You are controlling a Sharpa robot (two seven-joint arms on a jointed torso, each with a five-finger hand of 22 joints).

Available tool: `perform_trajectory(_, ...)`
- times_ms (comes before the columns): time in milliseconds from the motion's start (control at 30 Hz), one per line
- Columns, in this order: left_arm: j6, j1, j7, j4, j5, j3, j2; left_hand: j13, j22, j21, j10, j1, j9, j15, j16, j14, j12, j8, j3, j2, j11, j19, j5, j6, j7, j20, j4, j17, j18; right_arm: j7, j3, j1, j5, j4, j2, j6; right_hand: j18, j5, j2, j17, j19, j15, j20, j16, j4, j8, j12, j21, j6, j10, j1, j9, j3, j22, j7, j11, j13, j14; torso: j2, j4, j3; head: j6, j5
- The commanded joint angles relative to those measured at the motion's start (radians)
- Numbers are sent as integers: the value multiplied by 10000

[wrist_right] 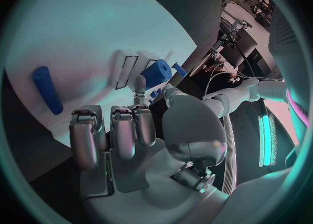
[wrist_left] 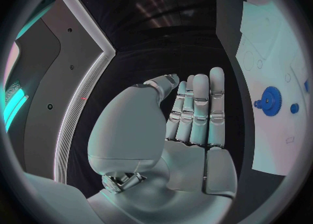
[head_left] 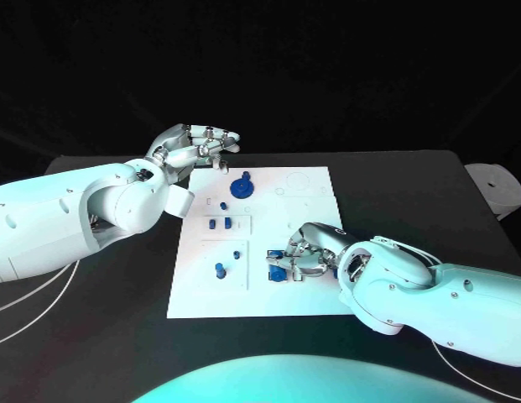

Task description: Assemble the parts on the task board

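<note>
My right hand (head_left: pixel 299 259) is held above the near right part of the task board (head_left: pixel 303 294), its fingers (wrist_right: pixel 133 125) curled down toward the plate. Whether they already hold anything I cannot tell: in my right wrist view a short blue cylinder (wrist_right: pixel 156 73) sits just past my fingertips, beside a rectangular outline printed on the board, and touching or only close is hidden by my own fingers. A longer blue peg (wrist_right: pixel 47 89) lies flat on the white plate, well apart from that cylinder.

My left hand (head_left: pixel 195 146) hovers beyond the board's far left corner, holding nothing, fingers (wrist_left: pixel 202 109) straight and close together in the left wrist view. Near it, on the far part of the board, lies a blue gear (head_left: pixel 243 186) with a short stem; smaller blue pieces (head_left: pixel 221 224) sit in and near the outlined areas on the left side.

I judge these parts as light, hard plastic: stiff, not fragile, but smooth enough to roll or skid on the slick plate if I push sideways. The cylinder I would pinch across its round side, thumb against one finger, near the middle so it does not pivot. The long peg wants the same pinch at mid-length. The gear is better taken by its stem or across its toothed rim, where the teeth give my fingertips some bite
</note>
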Motion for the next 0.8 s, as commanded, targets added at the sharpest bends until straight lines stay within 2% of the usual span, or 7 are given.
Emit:
perform_trajectory(33, 138, 5, 46, 30, 51, 6, 7, 8, -9, -35, -78, -29, -12, 30, -6, -21, 26, 51, 17, 60, -21, 40, 37, -77, 22, -5, 65, -16, 145, -73, -2, -8, -422, 21, 5, -149, -143, -202, 64, 2187, 1045, -71, -51, 37, 6, 59, -96, 44, -88, 504, -170, 18, -204, 2629, -20, -58, 1814, 972, -1, 10, 10, 17, -18)
perform_trajectory(133, 139, 5, 46, 30, 51, 6, 3, 8, -9, -36, -79, -29, -12, 30, -6, -21, 27, 51, 17, 63, -21, 41, 38, -77, 22, -5, 67, -16, 145, -19, -2, -10, -551, 104, -66, -292, -143, -159, 126, 2186, 1045, -69, -49, 36, -8, 74, -107, 44, -105, 500, -147, 24, -260, 2629, -19, -57, 1813, 971, 6, 21, 17, 24, -37)
perform_trajectory(200, 139, 5, 44, 32, 51, 6, -5, 10, -13, -41, -84, -33, -12, 30, -5, -22, 32, 54, 20, 73, -20, 43, 40, -78, 22, -5, 75, -17, 145, 83, -2, -13, -615, 213, -169, -415, -143, 123, 190, 2195, 1045, -74, -49, 38, -35, 110, -104, 44, -141, 510, 317, 34, -281, 2629, -26, -61, 1832, 973, 9, 22, 18, 27, -41)
perform_trajectory(300, 138, 5, 42, 34, 51, 6, -19, 10, -13, -41, -84, -33, -12, 30, -5, -22, 32, 54, 20, 73, -20, 43, 40, -78, 22, -5, 75, -17, 145, 223, -2, -18, -658, 422, -360, -541, -143, 304, 178, 2217, 1045, -83, -57, 45, -59, 147, -72, 44, -172, 540, 983, 32, -317, 2629, -39, -74, 1879, 978, 5, 4, 18, 11, -9)
perform_trajectory(533, 134, 5, 42, 31, 51, 6, -38, 10, -13, -41, -84, -33, -12, 30, -5, -22, 32, 54, 20, 73, -20, 43, 40, -78, 22, -5, 75, -17, 145, 600, 1, -15, -573, 1036, -962, -547, -143, 218, 35, 2313, 1045, -105, -76, 78, -82, 180, 32, 44, -153, 614, 1864, -5, -419, 2629, -68, -101, 1982, 998, -16, -11, 14, -18, 0)
perform_trajectory(633, 134, 5, 42, 31, 51, 5, -38, 10, -13, -41, -84, -33, -12, 30, -5, -22, 32, 54, 20, 73, -20, 43, 40, -78, 22, -5, 75, -17, 145, 676, 1, -13, -457, 1145, -1089, -435, -143, 66, -55, 2324, 1045, -102, -80, 82, -79, 162, 7, 44, -173, 606, 2199, -39, -488, 2629, -58, -100, 1976, 999, -12, -13, 14, -8, 11)
perform_trajectory(800, 141, 5, 44, 24, 51, 5, -24, 10, -13, -41, -84, -33, -12, 30, -5, -22, 32, 54, 20, 73, -20, 43, 40, -78, 22, -5, 75, -17, 145, 736, 0, -12, -318, 1208, -1175, -295, -143, 15, -88, 2328, 1045, -100, -77, 83, -81, 155, 8, 44, -179, 608, 2300, -51, -521, 2629, -56, -94, 1982, 1000, -16, -1, 20, -9, -7)
